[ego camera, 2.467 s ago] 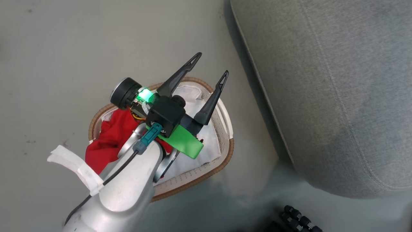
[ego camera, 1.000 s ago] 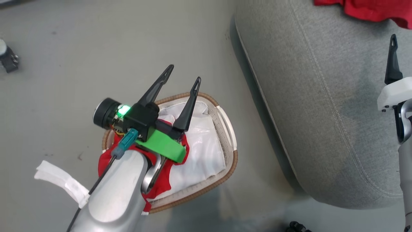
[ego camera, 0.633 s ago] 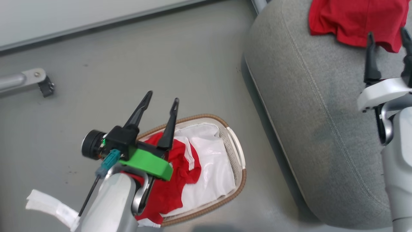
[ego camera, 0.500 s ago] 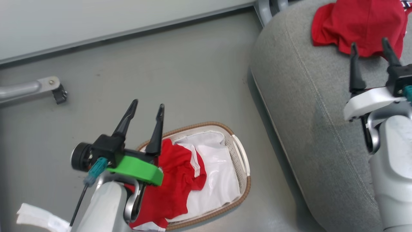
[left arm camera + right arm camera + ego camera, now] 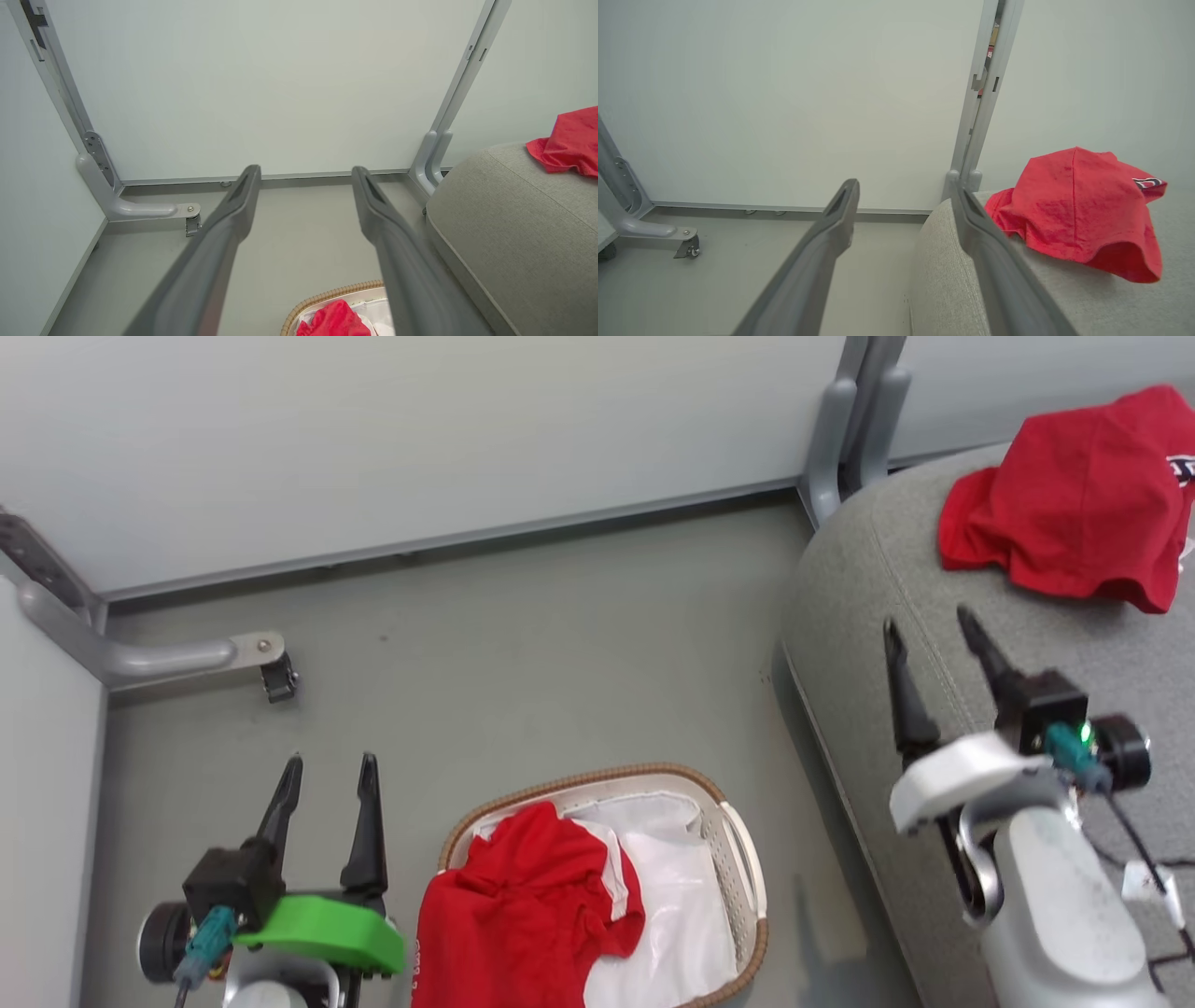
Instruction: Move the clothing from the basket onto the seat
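From my console, the left gripper sits low at the left over the floor, just beside the basket. Its two fingers are spread apart with nothing between them, and its arm is cut off by the bottom edge. The right gripper hangs over the near edge of the seat, fingers likewise parted and empty. One red garment lies bunched in the left half of the basket on the white liner. Its lower part and the basket's near rim run out of the picture, so I cannot see how much cloth lies there. The second garment rests in a heap on the seat, well apart from the basket and beyond the right gripper's tips. Its right edge is cropped, and a dark-and-white marking there is too small for me to read. In the left wrist view the basket is a sliver of rim with a scrap of red at the bottom edge, partly behind one finger
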